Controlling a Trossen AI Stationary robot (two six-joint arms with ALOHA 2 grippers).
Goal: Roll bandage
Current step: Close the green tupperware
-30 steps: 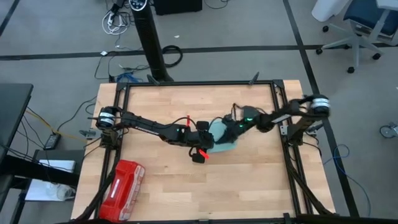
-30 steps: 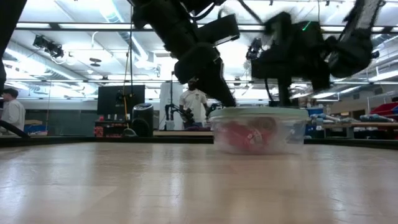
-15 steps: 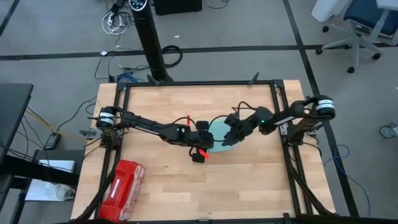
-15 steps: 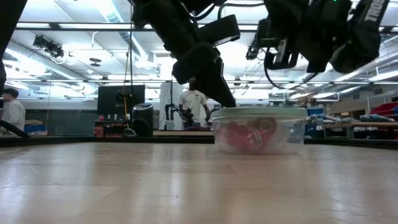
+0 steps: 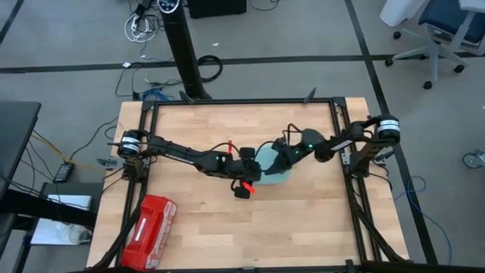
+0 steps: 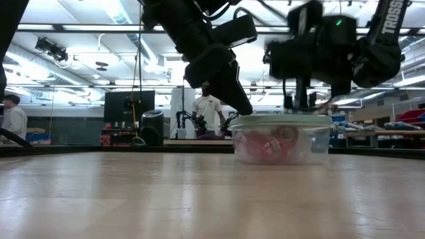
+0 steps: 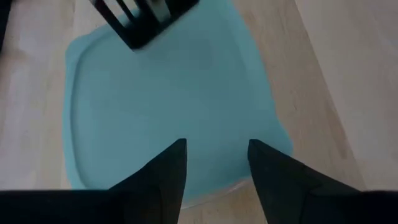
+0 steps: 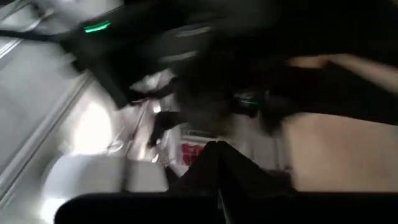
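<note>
Bandage, a dusky pink-red fabric bundle, sits inside the clear plastic tub with a pale teal lid mid-surface. We see the left pincer partly open, empty, directly above; the right pincer, shut and empty, hangs alongside.

A robotics lab: framed wooden table, floor cables, office chair, monitors.
</note>
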